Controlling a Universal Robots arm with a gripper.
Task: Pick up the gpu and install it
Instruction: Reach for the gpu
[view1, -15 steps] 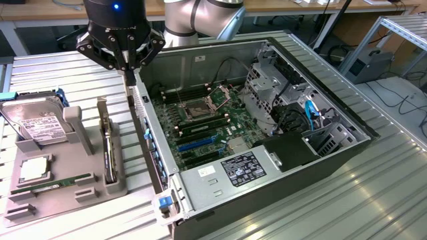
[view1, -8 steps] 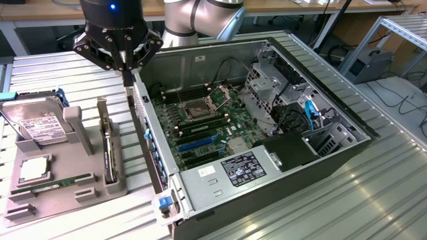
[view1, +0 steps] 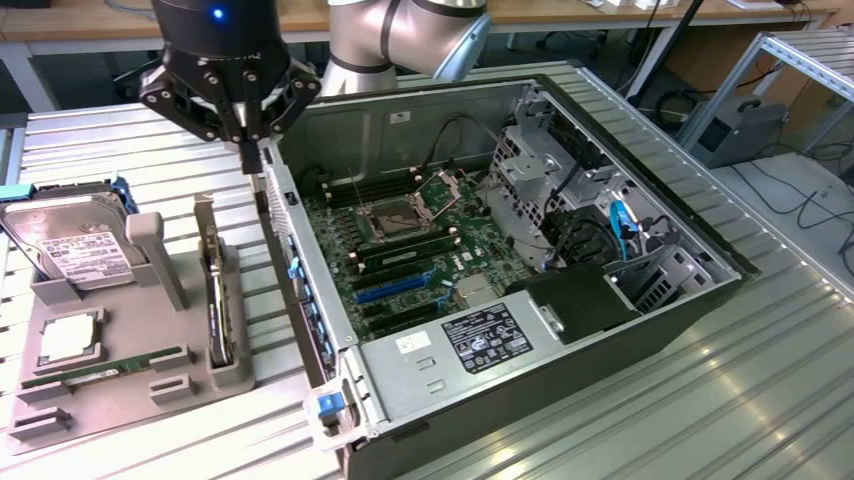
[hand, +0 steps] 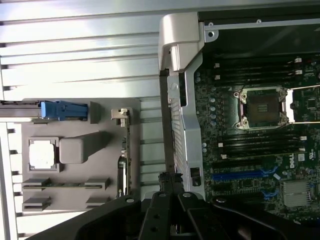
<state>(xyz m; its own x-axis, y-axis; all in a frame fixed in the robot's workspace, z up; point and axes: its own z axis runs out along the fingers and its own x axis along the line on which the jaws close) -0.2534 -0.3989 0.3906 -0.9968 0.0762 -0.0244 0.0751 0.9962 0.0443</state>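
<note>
Exterior view, gripper: the gripper (view1: 250, 150) is seen with its fingers pressed together and nothing between them, hanging just above the rear wall (view1: 287, 250) of the open computer case (view1: 561, 330).
Gpu position: the gpu (view1: 214, 295) is stood on edge in a slot of the grey holder (view1: 120, 410), beside the case and apart from the fingertips; it has not been picked up.
Risk, closed fingers: the card cannot be taken between fingers that are pressed together; lowered like this, they would strike its top edge rather than grip it.
Risk, case wall: the fingertips are close to the rear wall, so a sideways move at this height could be stopped by the metal.
Risk, thin card: a thin upright card is judged easy to tilt, or to jam in its slot, if gripped off-centre.
Risk, neighbours: the hard drive (view1: 74, 245) and the memory stick (view1: 107, 372) share the holder and could be knocked or taken by mistake.
Risk, seating: the blue slot (view1: 394, 285) on the motherboard is narrow; a skewed card could be pressed against it, or its bracket caught on the rear wall.
</note>
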